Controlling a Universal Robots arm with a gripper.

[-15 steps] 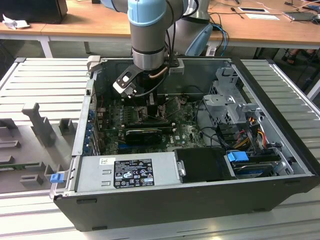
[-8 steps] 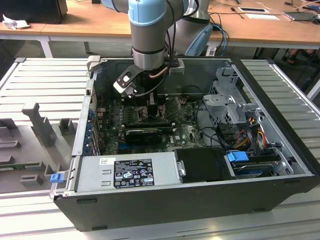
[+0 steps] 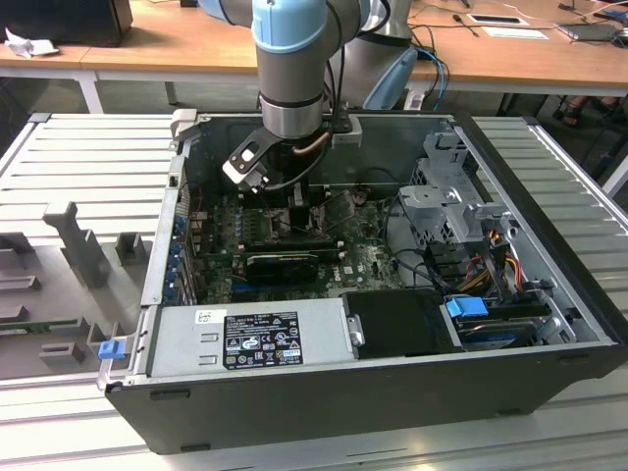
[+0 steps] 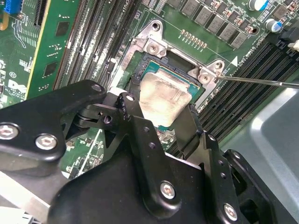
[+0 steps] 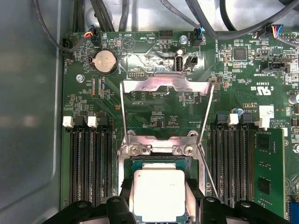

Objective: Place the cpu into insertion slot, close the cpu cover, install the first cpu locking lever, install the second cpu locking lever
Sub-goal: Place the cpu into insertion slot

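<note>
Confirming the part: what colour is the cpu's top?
The cpu top is dull silvery-grey; first wrist view.

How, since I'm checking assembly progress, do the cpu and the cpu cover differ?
The cpu lies face-up at the insertion slot; the cpu cover is swung open, clear of it. The cpu has a solid dull top; the cpu cover is an open frame with a window. Both are greyish metal and roughly square.

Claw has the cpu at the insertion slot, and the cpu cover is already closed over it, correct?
No. The claw does hold the cpu at the insertion slot, but the first wrist view shows the cpu cover open, swung up away from it.
</note>
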